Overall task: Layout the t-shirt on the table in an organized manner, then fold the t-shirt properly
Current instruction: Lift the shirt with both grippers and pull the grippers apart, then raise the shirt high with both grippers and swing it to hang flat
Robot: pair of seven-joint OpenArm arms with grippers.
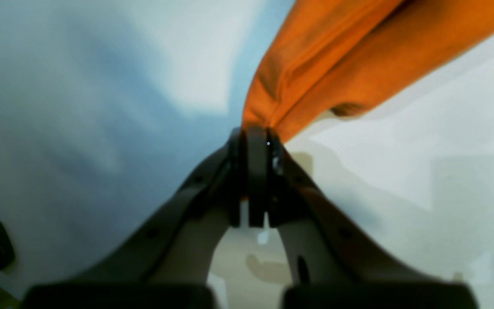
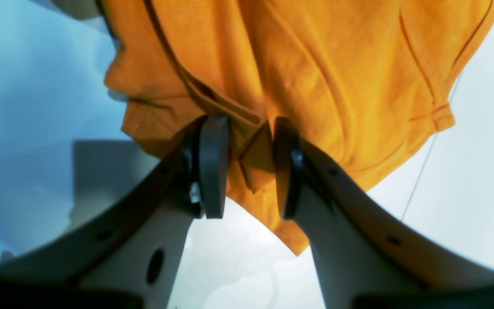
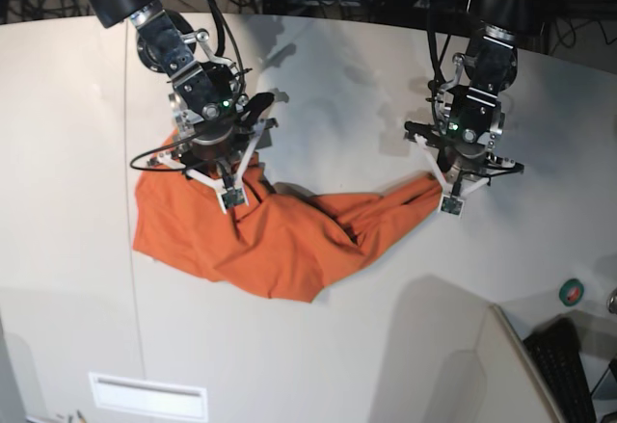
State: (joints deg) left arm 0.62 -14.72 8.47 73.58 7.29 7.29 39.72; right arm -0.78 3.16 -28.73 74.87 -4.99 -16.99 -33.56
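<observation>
On the table (image 3: 318,356) the shirt (image 3: 280,235) lay crumpled, a wide bunched mass toward the base view's left and a narrower twisted strip stretching to its right. Left gripper (image 1: 255,137) had its jaws pressed together on the tip of that strip, cloth pulled taut away from the pads in the wrist view. Right gripper (image 2: 251,167) sat at the bunched end with its jaws apart, a hemmed fold of orange cloth hanging in the gap between the fingers (image 2: 213,165); couldn't tell if they were pinching it or just straddling it. Sleeve hem (image 2: 440,116) showed at the right of that view. Both arms hung over the shirt's two ends, well apart. Thin dark seam (image 3: 128,250) ran down the table past the shirt's left edge
</observation>
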